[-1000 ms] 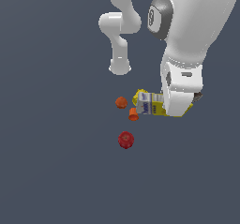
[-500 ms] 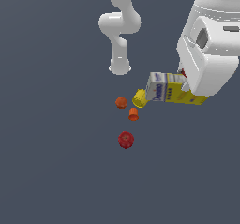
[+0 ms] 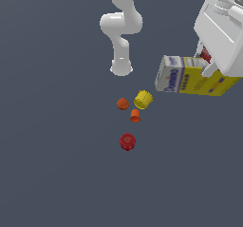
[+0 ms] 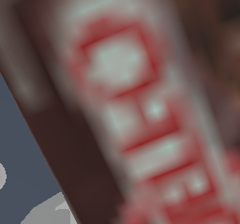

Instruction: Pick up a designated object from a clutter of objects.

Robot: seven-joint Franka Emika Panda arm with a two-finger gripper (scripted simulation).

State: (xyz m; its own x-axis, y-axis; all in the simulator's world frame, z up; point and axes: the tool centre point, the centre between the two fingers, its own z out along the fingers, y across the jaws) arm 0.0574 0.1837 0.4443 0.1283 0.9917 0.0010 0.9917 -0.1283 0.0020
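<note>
End effector [image 3: 209,64] – yellow carton [image 3: 192,76], blue lettering

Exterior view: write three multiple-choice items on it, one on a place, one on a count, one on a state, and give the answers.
1. Where is the red round thing relative to the orange pieces?
A) lower in the exterior view
B) higher in the exterior view
C) between them

2. How many orange pieces are there?
A) one
B) two
C) four

3. How does the yellow carton stand?
A) lying among the small pieces
B) up against the gripper, apart from the small pieces
C) standing on the red round thing

Answers:
1 A: it sits below both orange pieces in the picture.
2 B: only two orange shapes show, close together.
3 B: the carton sits at the gripper on the exterior view's right, well clear of the cluster.
</note>
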